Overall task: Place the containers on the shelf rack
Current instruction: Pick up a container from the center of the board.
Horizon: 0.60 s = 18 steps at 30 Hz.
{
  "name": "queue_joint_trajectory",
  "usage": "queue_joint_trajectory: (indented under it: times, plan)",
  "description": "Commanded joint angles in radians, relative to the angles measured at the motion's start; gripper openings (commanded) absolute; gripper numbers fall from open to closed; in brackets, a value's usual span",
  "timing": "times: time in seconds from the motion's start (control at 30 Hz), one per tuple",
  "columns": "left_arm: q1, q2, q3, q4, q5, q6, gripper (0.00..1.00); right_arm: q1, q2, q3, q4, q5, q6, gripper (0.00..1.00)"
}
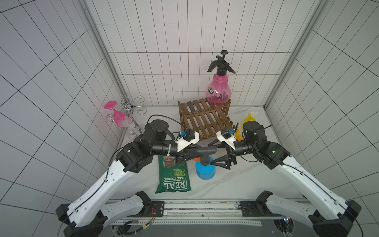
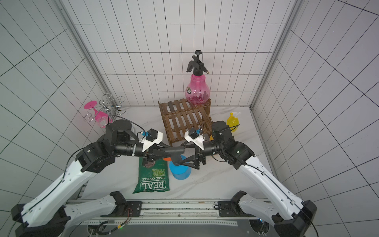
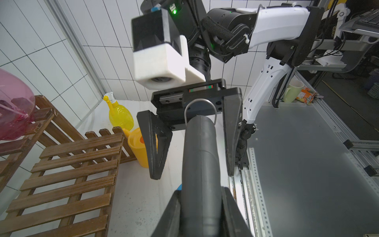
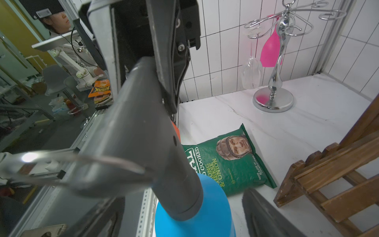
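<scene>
Blue sprayer: in both top views it is upright at the worktop front, beside the crisp bag. Whether its base touches cannot be told. The left gripper has its jaws clamped on the grey head. The right gripper has its jaws wide, astride the head's free end. The pink sprayer stands on the shelf rack, top tier. The small yellow spray bottle stands on the worktop beside the rack. The yellow watering can is mostly hidden behind the right arm.

Left wrist view: gaps show between the right jaws and the head, and the pink sprayer is cut off.

Right wrist view: the blue body is cut off at the frame edge.
</scene>
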Motion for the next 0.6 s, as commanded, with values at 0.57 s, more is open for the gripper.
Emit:
queue_joint_trajectory:
  times: [0.57]
  plan:
    - [0.005,-0.033,-0.007,0.104,-0.005,-0.026,0.00,0.065,0.061,0.029,0.148,-0.050,0.055,0.45]
